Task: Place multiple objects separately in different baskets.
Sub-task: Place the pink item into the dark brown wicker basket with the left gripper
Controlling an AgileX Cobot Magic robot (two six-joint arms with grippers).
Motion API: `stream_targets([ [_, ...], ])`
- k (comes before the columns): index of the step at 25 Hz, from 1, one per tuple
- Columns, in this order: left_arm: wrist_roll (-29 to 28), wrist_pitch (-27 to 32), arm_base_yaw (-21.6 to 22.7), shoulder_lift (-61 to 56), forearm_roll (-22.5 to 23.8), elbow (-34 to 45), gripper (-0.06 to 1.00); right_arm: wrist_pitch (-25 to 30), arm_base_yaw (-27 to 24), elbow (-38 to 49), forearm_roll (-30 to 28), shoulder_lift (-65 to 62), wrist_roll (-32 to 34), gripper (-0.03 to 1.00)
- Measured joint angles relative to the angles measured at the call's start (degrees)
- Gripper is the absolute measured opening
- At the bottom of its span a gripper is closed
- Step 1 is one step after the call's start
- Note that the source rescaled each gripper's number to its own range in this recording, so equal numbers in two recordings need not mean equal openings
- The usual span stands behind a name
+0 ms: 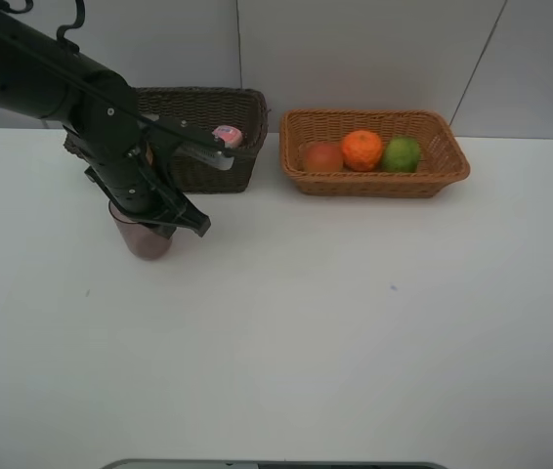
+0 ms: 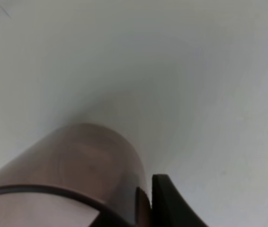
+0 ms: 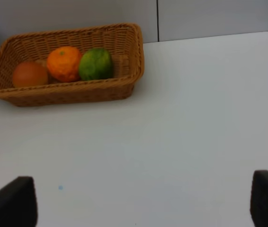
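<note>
mauve cup (image 1: 148,239) stands upright under the left gripper (image 1: 164,223), whose jaws are clamped on its rim. dark brown basket (image 1: 208,132) lies just behind it, nearest this arm.

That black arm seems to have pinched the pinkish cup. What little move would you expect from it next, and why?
Probably a short lift straight up. The left gripper is shut on the mauve cup's rim while the cup stands on the white table, in front of the dark basket. The fruit sits in the tan basket, so the cup likely goes to the dark one, and must clear its wall.
</note>
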Motion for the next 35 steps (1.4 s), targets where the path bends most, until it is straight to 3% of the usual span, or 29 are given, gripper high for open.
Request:
stream_targets([
  [14,-0.21,0.96,0.00,-2.77,-0.20,-1.00,0.00,0.00,0.00,0.00,0.00,0.00,0.00,1.00],
  [26,-3.21,17.08,0.31,-6.90,-0.96,-18.49,0.00,0.00,0.00,0.00,0.00,0.00,0.00,1.00],
  [35,-4.78,20.31,7.47,-6.90,-2.14,-27.71,0.00,0.00,0.00,0.00,0.00,0.00,0.00,1.00],
])
